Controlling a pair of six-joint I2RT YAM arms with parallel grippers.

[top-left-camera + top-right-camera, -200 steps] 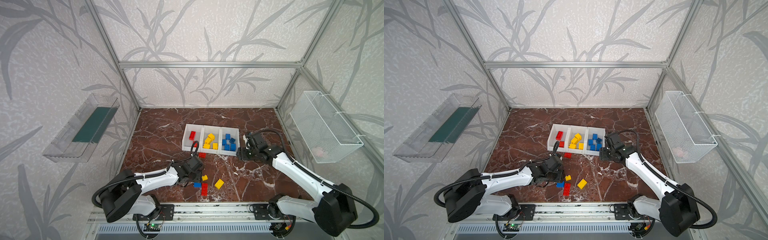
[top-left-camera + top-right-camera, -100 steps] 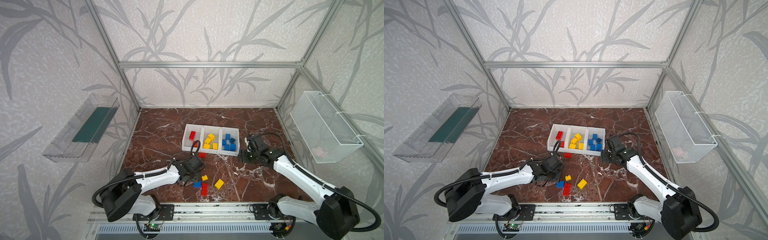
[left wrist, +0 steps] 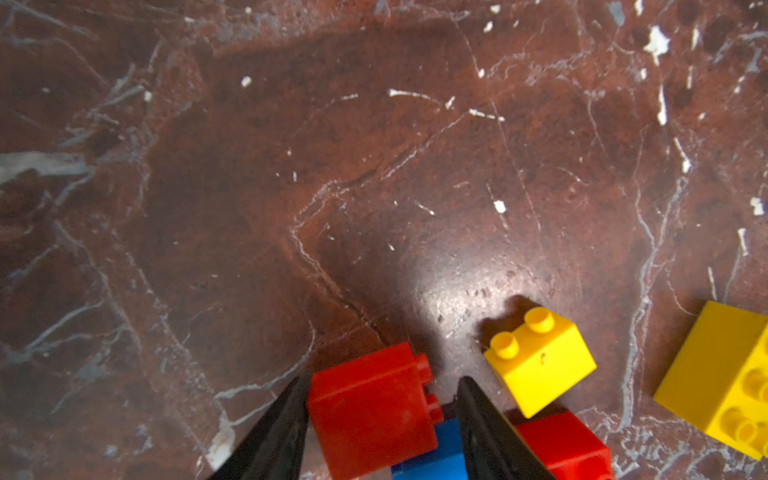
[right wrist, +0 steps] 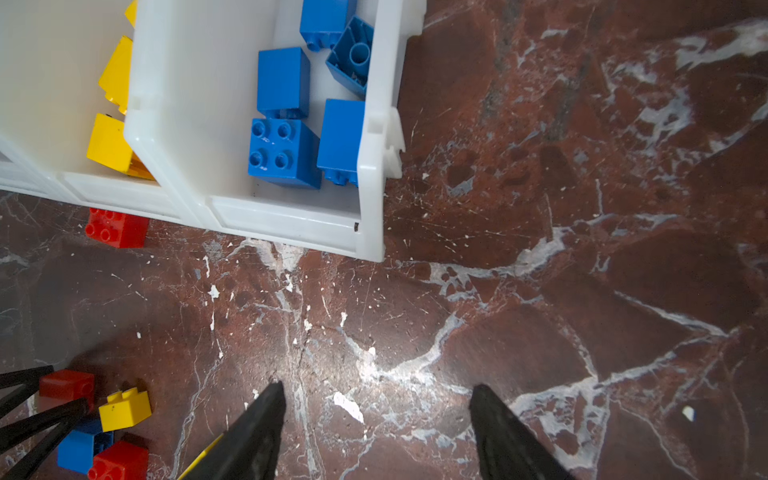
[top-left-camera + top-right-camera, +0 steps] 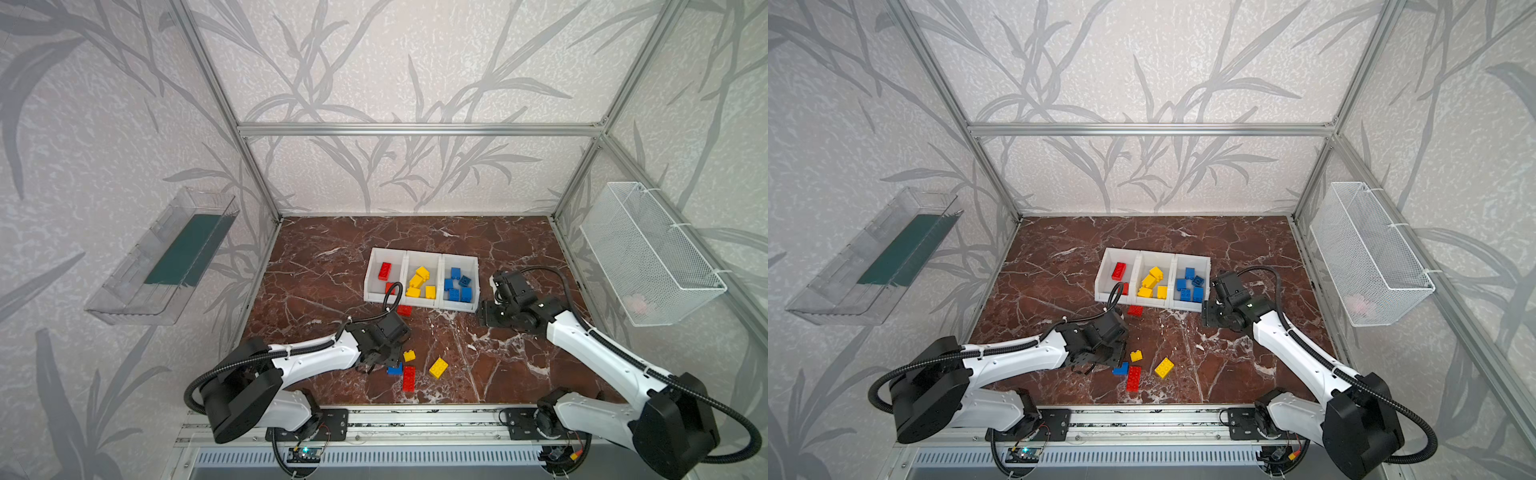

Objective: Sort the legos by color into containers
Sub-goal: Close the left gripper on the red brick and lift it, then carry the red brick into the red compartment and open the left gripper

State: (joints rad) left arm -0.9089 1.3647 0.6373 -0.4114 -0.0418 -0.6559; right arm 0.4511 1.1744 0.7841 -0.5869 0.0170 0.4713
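Though unseen from above, left fingers [image 3: 278, 432] flank a red brick [image 3: 372, 409].

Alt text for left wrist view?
The open left gripper straddles a red brick tipped on its side, a blue brick beside it. Nearby on the marble table: a small yellow brick, a second red brick, a larger yellow brick.

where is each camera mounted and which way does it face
Both top views: high over the front edge, looking down at the table, the bins, left arm and right arm whole.
Left wrist: on the left arm, looking down past the left gripper, fingers either side of a red brick.
Right wrist: on the right arm, looking down past the open right gripper towards the blue bin.
Shared: both wrist views show the small yellow brick.
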